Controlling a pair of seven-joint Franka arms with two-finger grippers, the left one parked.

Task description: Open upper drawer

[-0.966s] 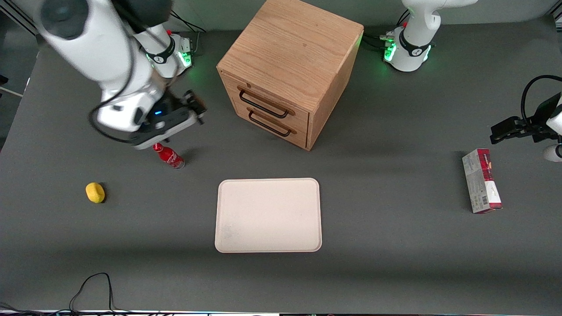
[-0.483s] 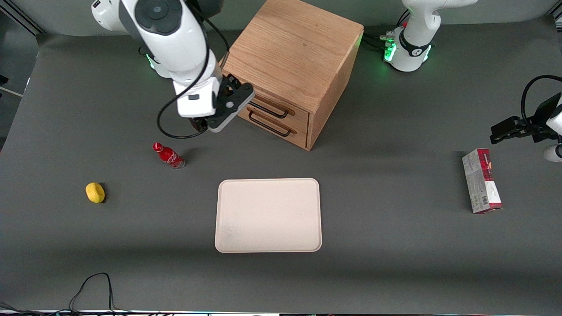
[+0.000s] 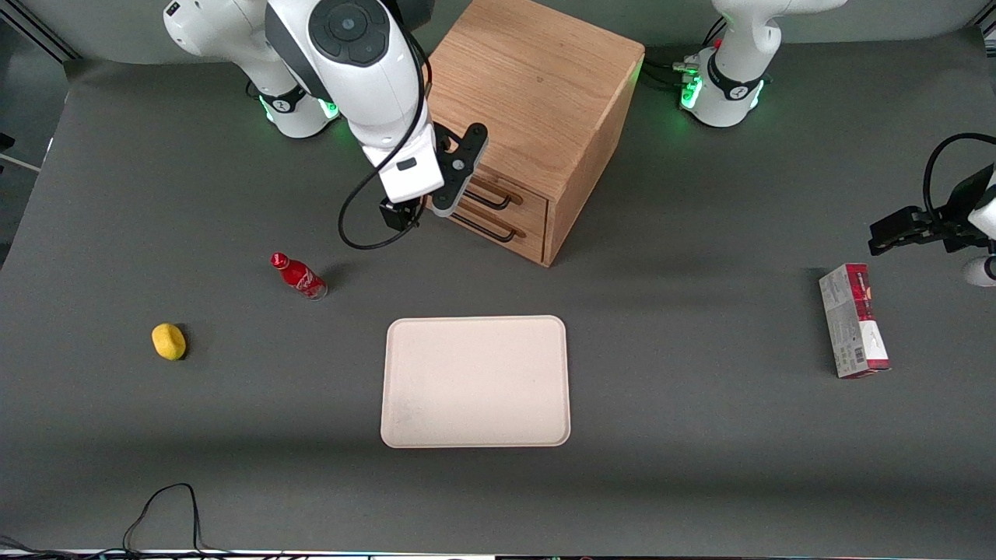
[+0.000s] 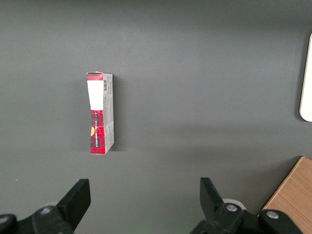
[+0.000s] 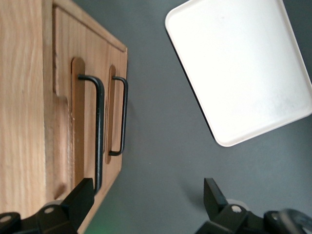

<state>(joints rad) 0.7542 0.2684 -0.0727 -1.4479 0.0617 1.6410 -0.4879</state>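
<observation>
The wooden cabinet (image 3: 529, 78) stands at the back middle of the table with both drawers shut. The upper drawer (image 3: 529, 204) shows part of its black bar handle (image 3: 495, 201); the matching lower handle (image 3: 486, 229) is under it. My right gripper (image 3: 428, 201) hangs in front of the drawer fronts and hides the handles' ends toward the working arm. In the right wrist view the gripper (image 5: 146, 197) is open wide and empty. One fingertip (image 5: 80, 195) sits close by the end of the upper handle (image 5: 99, 131); the lower handle (image 5: 123, 117) is beside it.
A cream tray (image 3: 475, 381) lies nearer the front camera than the cabinet and also shows in the right wrist view (image 5: 239, 68). A red bottle (image 3: 298, 276) and a yellow lump (image 3: 169, 341) lie toward the working arm's end. A red-and-white box (image 3: 853, 319) lies toward the parked arm's end.
My gripper has swung from above the red bottle across to the cabinet's drawer fronts, now covering part of both handles. The drawers have not moved.
</observation>
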